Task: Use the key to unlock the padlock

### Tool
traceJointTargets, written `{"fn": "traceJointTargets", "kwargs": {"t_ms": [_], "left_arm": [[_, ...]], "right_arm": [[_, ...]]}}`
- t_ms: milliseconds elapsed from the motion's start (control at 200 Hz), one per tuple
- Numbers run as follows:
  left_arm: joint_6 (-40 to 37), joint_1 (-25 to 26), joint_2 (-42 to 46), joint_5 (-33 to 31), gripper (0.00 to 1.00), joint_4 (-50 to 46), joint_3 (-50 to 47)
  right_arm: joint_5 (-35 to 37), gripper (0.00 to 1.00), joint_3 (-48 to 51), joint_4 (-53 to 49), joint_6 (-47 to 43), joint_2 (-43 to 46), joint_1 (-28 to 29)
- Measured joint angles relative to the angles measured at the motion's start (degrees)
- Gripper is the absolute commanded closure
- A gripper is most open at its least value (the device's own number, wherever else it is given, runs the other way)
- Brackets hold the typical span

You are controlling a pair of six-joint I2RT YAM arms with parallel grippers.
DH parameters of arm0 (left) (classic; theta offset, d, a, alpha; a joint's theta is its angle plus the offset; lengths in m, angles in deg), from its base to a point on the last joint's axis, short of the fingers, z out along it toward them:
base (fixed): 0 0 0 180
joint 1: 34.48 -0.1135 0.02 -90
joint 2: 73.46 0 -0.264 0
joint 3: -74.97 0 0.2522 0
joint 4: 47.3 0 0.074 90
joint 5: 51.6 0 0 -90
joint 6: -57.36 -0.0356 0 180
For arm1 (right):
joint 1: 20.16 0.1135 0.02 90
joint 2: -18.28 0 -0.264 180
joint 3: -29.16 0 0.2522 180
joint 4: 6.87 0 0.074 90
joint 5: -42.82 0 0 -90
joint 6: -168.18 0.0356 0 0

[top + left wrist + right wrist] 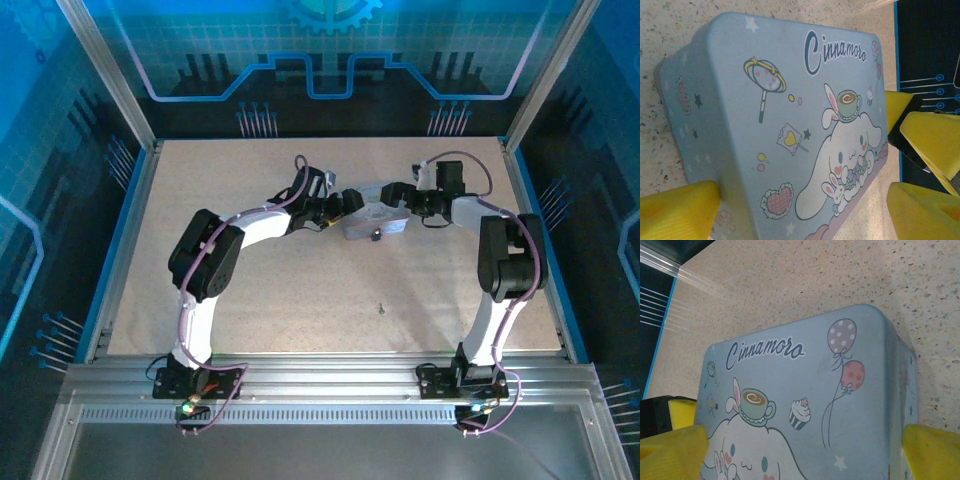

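Note:
A tiny dark padlock (377, 236) hangs at the near side of the grey-blue picture-lidded tin (372, 222) in the middle of the table. The key (380, 308) is a small sliver lying alone on the table nearer the arms. My left gripper (343, 206) is at the tin's left end, open, its yellow fingers (680, 211) straddling the tin (770, 115). My right gripper (402, 196) is at the tin's right end, also open, with the tin (805, 405) between its fingers (934, 452). Both wrist views hide the padlock and key.
The speckled table (300, 300) is bounded by blue side rails (118, 250) and a metal frame. In the left wrist view the right gripper's yellow fingers (935, 142) sit just past the tin's far end. Purple cables (300, 165) loop over both arms.

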Motion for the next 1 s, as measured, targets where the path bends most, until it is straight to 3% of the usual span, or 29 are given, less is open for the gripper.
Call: {"fn": "traceJointTargets", "kwargs": {"t_ms": [495, 1000], "left_arm": [[-2.86, -0.31, 1.42, -2.4, 0.12, -2.69, -1.2], [-6.03, -3.56, 12.02, -6.78, 0.11, -4.2, -13.86]], "right_arm": [[1.53, 0.0, 5.42, -0.5, -0.61, 5.16, 2.38], [2.73, 0.0, 13.05, -0.42, 0.96, 11.72, 12.85]]}}
